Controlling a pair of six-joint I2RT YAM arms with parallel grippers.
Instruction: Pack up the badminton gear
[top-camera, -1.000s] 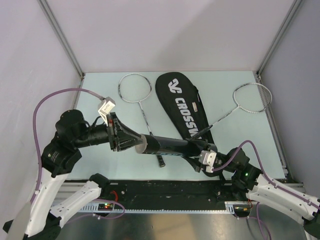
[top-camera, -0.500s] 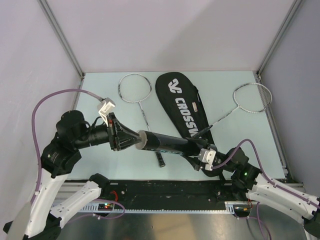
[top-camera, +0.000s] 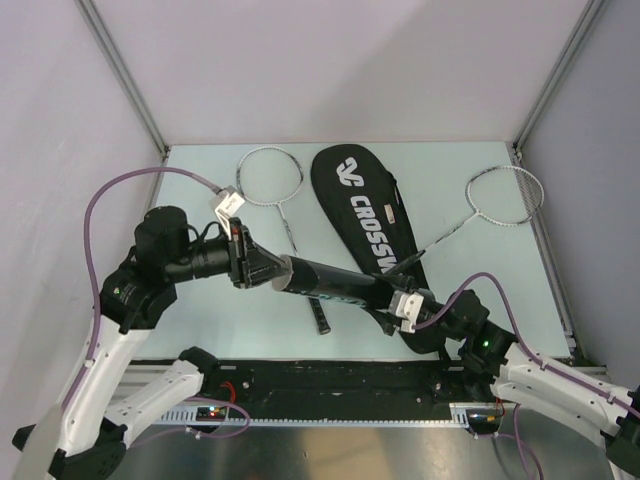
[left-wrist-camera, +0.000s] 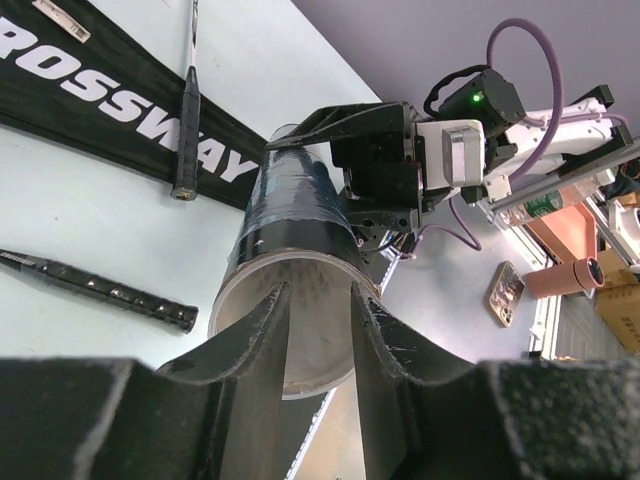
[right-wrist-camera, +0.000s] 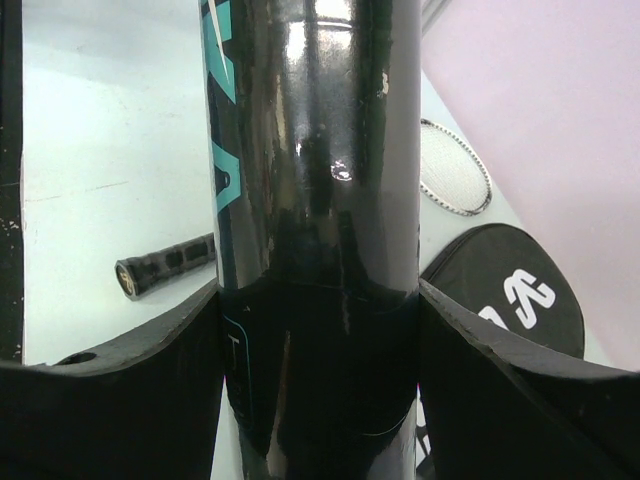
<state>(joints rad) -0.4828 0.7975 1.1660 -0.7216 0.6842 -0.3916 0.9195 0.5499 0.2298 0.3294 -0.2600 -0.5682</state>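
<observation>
Black tube (top-camera: 335, 283) overlaps racquet (top-camera: 272, 178) shaft and bag (top-camera: 365, 215) tip.

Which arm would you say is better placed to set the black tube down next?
Right. The right fingers are shut around the black tube near one end; the left fingers only poke into its open mouth, parted, gripping nothing visible.

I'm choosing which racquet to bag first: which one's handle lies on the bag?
The racquet nearest the right wall: its handle rests on the bag. The other racquet lies left of the bag, clear of it.
</observation>
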